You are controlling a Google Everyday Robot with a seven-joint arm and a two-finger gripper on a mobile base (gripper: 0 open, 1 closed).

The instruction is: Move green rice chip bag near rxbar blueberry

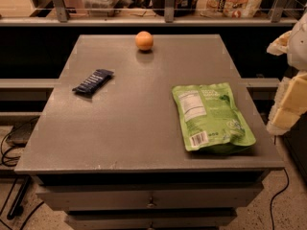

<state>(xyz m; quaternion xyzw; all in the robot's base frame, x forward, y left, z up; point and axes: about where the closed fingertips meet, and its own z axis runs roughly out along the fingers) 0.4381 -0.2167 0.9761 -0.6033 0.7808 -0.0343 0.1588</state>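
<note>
The green rice chip bag (211,117) lies flat on the right side of the grey table (134,123), near the front right corner, with its white nutrition label and barcode facing up. The rxbar blueberry (93,82), a slim dark navy bar, lies on the left side of the table, well apart from the bag. My gripper (290,102) shows as cream-coloured parts at the right edge of the view, beside the table's right edge and to the right of the bag. It touches neither object.
A round orange fruit (144,40) sits near the table's far edge. A shelf rail with packaged goods (230,1) runs behind the table. Drawers (151,200) front the table below. Cables (9,147) lie on the floor at left.
</note>
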